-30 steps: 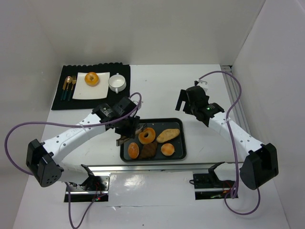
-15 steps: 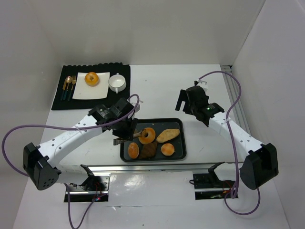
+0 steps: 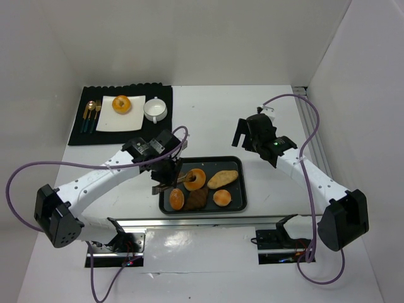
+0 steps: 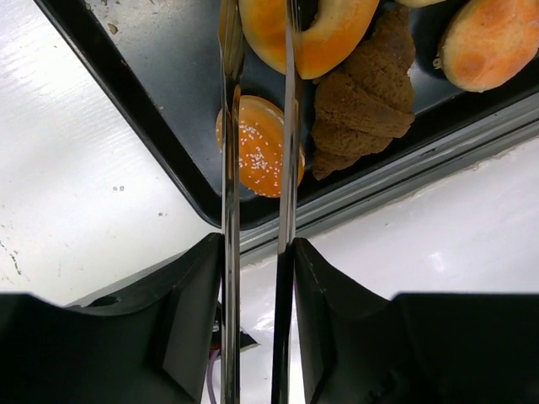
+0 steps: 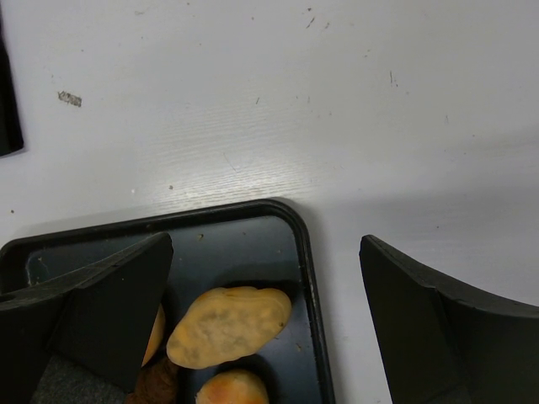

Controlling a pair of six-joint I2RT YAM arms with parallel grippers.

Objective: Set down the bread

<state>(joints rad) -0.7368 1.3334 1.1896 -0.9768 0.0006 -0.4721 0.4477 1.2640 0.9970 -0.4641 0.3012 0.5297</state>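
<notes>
Golden ring bread (image 3: 194,179), light, soft, crushable: left gripper (image 4: 258,34) pinches its left rim; right gripper (image 5: 263,252) gapes empty.

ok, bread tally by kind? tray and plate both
Ring bread on the tray: 1
Oval roll: 1
Sesame bun: 1
Plain round bun: 1
Dark croissant: 1
Round bread on the white plate, ring or bun unclear: 1
Total: 6
</notes>
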